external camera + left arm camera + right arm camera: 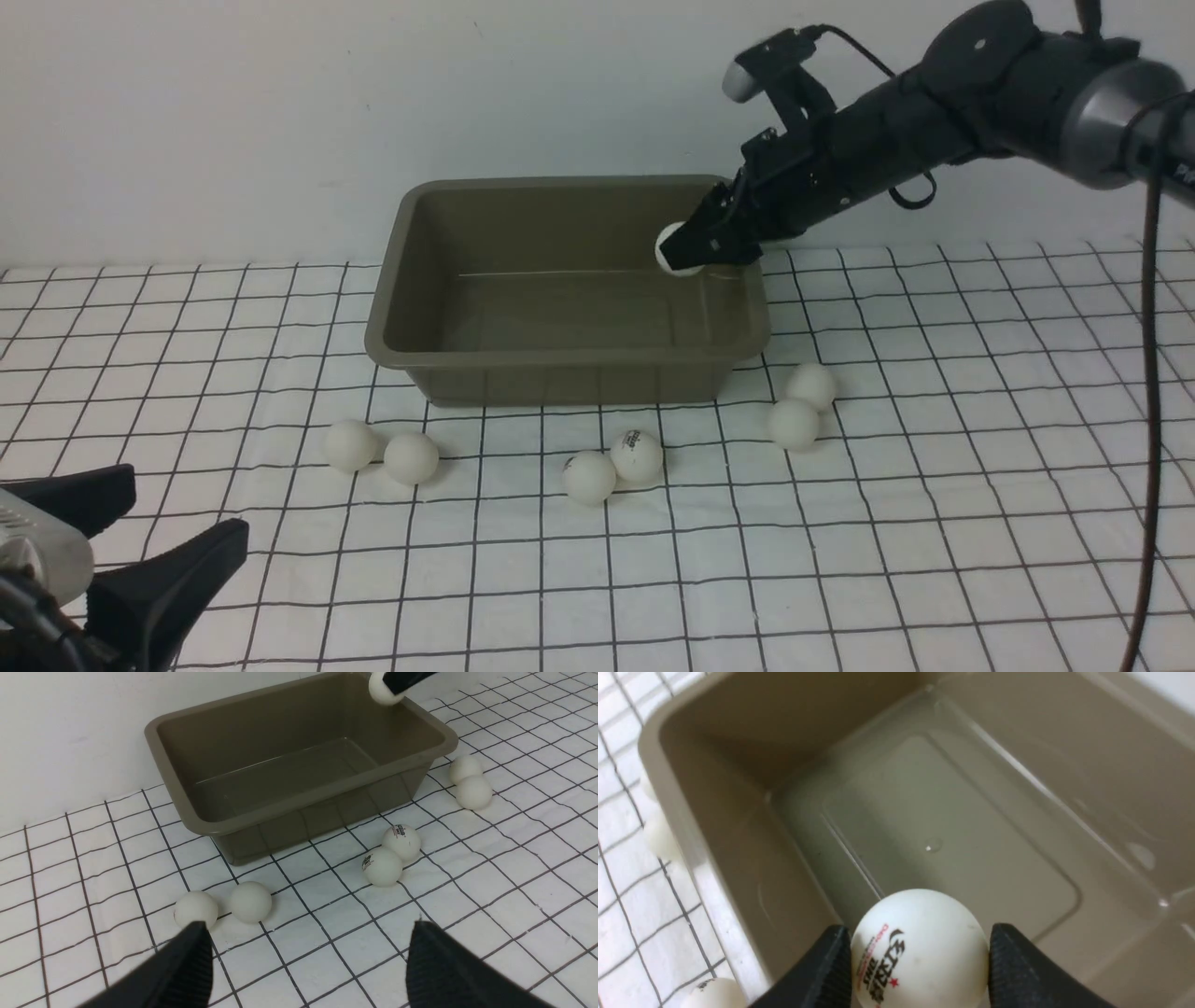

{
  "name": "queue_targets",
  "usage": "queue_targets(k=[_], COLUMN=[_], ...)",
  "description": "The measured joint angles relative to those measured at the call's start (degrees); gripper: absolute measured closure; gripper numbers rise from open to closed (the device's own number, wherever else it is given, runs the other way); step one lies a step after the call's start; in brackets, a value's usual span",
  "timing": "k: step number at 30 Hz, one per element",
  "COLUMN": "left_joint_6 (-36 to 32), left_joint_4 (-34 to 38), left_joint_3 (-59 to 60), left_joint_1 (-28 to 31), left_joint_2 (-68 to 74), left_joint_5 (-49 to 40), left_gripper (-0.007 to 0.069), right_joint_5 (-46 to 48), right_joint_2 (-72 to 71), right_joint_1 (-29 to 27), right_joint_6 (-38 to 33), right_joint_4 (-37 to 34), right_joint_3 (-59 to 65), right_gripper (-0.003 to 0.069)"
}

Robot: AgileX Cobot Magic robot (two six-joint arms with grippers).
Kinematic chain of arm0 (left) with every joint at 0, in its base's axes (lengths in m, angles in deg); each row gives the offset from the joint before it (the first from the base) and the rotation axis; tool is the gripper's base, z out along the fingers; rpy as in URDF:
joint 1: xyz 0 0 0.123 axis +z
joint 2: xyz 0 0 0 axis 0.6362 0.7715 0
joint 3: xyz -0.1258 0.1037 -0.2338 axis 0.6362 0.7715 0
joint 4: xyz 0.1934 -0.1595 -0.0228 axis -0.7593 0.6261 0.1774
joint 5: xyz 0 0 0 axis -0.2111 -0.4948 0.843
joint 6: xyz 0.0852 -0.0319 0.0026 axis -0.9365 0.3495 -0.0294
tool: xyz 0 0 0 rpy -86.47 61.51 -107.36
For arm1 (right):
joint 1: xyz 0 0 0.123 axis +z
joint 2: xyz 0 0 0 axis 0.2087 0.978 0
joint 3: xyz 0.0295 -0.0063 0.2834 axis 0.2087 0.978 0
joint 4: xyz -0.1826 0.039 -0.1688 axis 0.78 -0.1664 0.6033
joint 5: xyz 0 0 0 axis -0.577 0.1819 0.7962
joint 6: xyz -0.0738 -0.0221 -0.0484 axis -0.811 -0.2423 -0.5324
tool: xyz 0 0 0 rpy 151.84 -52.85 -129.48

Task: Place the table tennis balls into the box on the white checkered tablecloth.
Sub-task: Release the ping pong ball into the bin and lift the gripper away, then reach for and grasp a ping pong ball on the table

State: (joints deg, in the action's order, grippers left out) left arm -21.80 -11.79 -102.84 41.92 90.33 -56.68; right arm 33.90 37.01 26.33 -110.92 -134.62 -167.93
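Held ball (919,947): clenched in the right hand (705,245), hung over the right end of the box (560,359), inside the rim.
Box: empty inside, set on the checkered cloth (934,523).
Release: to be made low and gently, so that a bounce-out is avoided.
Loose balls (638,455): six, paired on the cloth before the box.
Left hand (308,933): spread open, nothing held.

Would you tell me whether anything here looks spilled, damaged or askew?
Nothing stands out: the box sits upright, six table tennis balls lie on the tablecloth, and the right tool holds a seventh ball over the box.
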Motion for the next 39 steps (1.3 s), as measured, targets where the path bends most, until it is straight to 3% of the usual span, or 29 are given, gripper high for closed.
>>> queue_targets(k=[3, 5, 8, 10, 17, 21, 28, 33, 39], left_joint_6=[0.0, 0.0, 0.0, 0.0, 0.0, 0.0, -0.4, -1.6, -2.1], left_joint_4=[0.0, 0.0, 0.0, 0.0, 0.0, 0.0, 0.0, 0.0, 0.0], left_joint_3=[0.0, 0.0, 0.0, 0.0, 0.0, 0.0, 0.0, 0.0, 0.0], left_joint_1=[0.0, 0.0, 0.0, 0.0, 0.0, 0.0, 0.0, 0.0, 0.0], left_joint_2=[0.0, 0.0, 0.0, 0.0, 0.0, 0.0, 0.0, 0.0, 0.0], left_joint_5=[0.0, 0.0, 0.0, 0.0, 0.0, -0.1, 0.0, 0.0, 0.0], left_gripper=[0.0122, 0.0122, 0.0122, 0.0122, 0.0122, 0.0122, 0.0122, 0.0122, 0.0122], right_joint_5=[-0.2, -1.3, -1.4, -1.4, 9.1, 11.8, 12.4, 12.6, 8.7], right_joint_2=[0.3, 0.0, -1.4, -2.7, -12.4, -13.0, -13.0, -12.9, -10.7], right_joint_1=[0.1, -0.1, -2.0, -3.6, -20.5, -24.0, -20.6, -13.4, -6.7], right_joint_6=[-0.2, -0.2, -0.2, 0.1, 1.5, 2.7, 1.7, -0.6, 4.3], right_joint_4=[-0.1, -0.1, 0.3, 0.8, 5.1, 7.8, 14.1, 15.4, 21.9], right_joint_3=[0.0, 0.0, 0.1, 0.1, 0.0, 1.1, 7.5, 11.0, 11.1], right_gripper=[0.0276, 0.0165, 0.0104, 0.0097, 0.0149, 0.0168, 0.0173, 0.0173, 0.0173])
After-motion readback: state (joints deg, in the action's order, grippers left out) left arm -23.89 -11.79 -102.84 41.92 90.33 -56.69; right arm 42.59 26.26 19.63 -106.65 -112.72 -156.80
